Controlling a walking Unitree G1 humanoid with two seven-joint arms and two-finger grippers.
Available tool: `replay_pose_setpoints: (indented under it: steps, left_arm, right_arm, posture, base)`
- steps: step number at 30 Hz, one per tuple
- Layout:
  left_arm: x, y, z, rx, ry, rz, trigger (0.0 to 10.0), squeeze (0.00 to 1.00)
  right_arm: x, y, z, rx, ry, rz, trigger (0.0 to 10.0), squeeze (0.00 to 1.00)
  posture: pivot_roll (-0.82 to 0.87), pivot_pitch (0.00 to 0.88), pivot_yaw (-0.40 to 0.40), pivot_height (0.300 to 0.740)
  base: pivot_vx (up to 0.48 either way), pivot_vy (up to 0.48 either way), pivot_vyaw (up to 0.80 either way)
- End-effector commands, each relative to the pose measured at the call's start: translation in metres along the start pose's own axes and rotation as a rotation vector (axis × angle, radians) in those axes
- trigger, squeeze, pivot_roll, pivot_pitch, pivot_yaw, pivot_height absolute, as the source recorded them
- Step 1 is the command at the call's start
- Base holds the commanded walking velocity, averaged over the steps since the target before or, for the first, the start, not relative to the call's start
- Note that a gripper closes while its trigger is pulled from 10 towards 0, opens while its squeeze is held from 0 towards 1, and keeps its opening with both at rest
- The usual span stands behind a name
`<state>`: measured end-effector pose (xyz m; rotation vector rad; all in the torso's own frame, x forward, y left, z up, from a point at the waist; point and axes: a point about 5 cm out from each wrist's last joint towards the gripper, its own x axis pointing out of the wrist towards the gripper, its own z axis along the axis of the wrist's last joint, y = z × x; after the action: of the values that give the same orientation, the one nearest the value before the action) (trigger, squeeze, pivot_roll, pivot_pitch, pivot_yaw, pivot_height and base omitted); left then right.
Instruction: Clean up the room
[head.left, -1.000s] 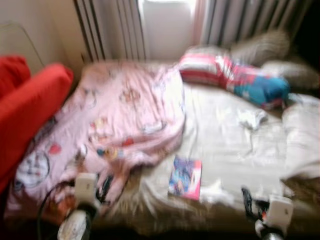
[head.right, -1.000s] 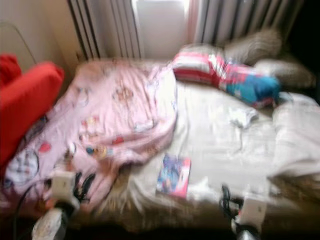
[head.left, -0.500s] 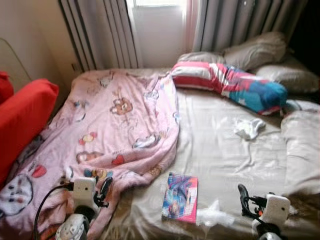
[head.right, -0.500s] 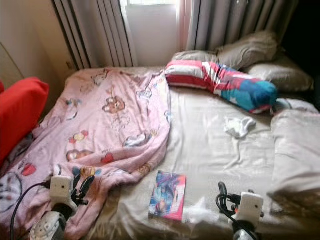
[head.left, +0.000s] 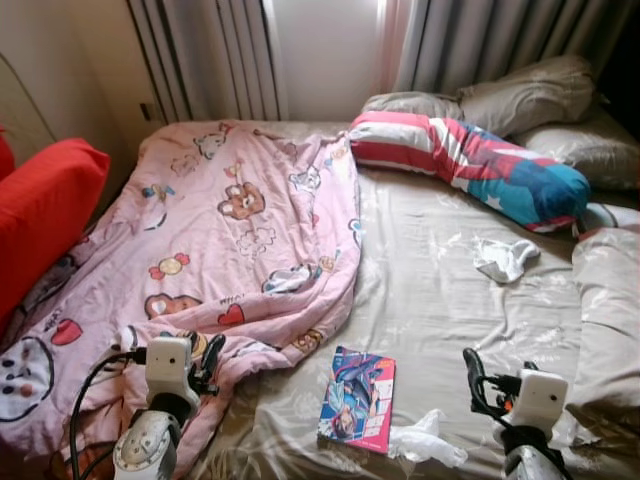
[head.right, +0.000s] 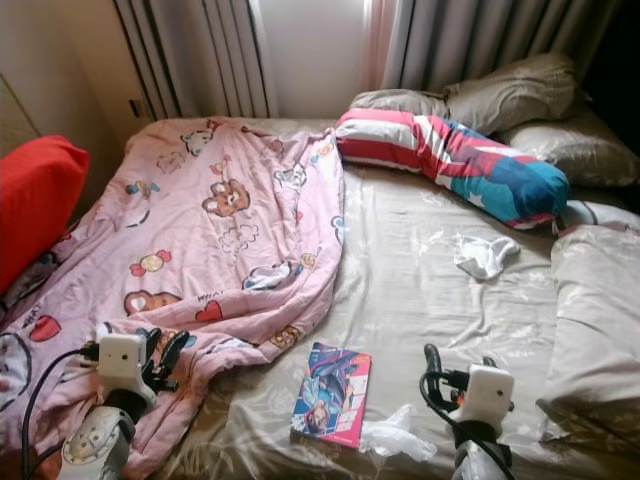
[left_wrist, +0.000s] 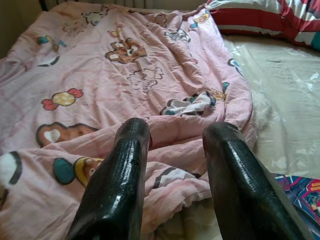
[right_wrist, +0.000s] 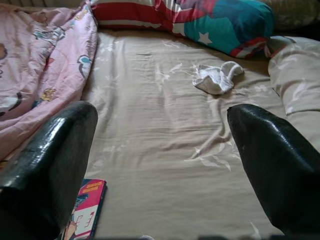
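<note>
A pink cartoon-print blanket (head.left: 230, 230) lies rumpled over the bed's left half. Near the front edge of the beige sheet (head.left: 440, 290) lies a colourful book (head.left: 358, 398), with a crumpled white wrapper (head.left: 425, 442) beside it. A small white cloth (head.left: 505, 258) rests on the sheet toward the right. My left gripper (head.left: 200, 347) hovers open above the blanket's front edge, seen close in the left wrist view (left_wrist: 179, 131). My right gripper (head.left: 495, 372) is open over the sheet, right of the book (right_wrist: 85, 215), with the white cloth (right_wrist: 216, 78) farther on.
A red, white and blue striped pillow (head.left: 470, 165) and beige pillows (head.left: 530, 95) lie at the head of the bed under grey curtains (head.left: 210, 60). A red cushion (head.left: 40, 220) sits to the left. A folded beige cover (head.left: 610, 300) lies along the right.
The picture has sharpened and shifted as the camera moved nearer the bed. Both grippers stay low and open. Nothing on the bed has moved.
</note>
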<state>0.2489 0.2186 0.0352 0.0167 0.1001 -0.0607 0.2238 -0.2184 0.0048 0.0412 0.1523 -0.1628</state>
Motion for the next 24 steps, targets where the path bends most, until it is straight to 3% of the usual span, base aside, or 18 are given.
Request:
replay_pose_setpoints:
  steps: [1,8,20,24]
  left_arm:
    - [-0.001,0.001,0.001,-0.01,0.002,0.006,10.0,0.0]
    - [-0.002,0.002,0.002,-0.007,0.003,0.007,10.0,0.0]
    - [-0.003,0.004,0.003,-0.01,0.001,0.021,10.0,0.0]
    - [-0.003,0.002,0.005,-0.009,-0.002,0.011,10.0,0.0]
  right_arm:
    - [-0.001,-0.001,0.0,-0.01,0.007,0.003,10.0,0.0]
    - [-0.002,0.003,-0.006,-0.025,0.064,0.013,10.0,0.0]
    - [-0.004,0.0,-0.011,-0.018,0.099,0.004,10.0,0.0]
    - [-0.005,-0.001,-0.008,0.011,0.069,-0.008,10.0,0.0]
  posture:
    - [-0.07,0.036,0.0,0.74]
    - [-0.06,0.041,0.001,0.74]
    - [-0.06,0.051,-0.002,0.655]
    - [-0.06,0.06,-0.002,0.65]
  base:
    - [0.0,0.0,0.0]
    - [0.0,0.0,0.0]
    - [0.0,0.0,0.0]
    - [0.0,0.0,0.0]
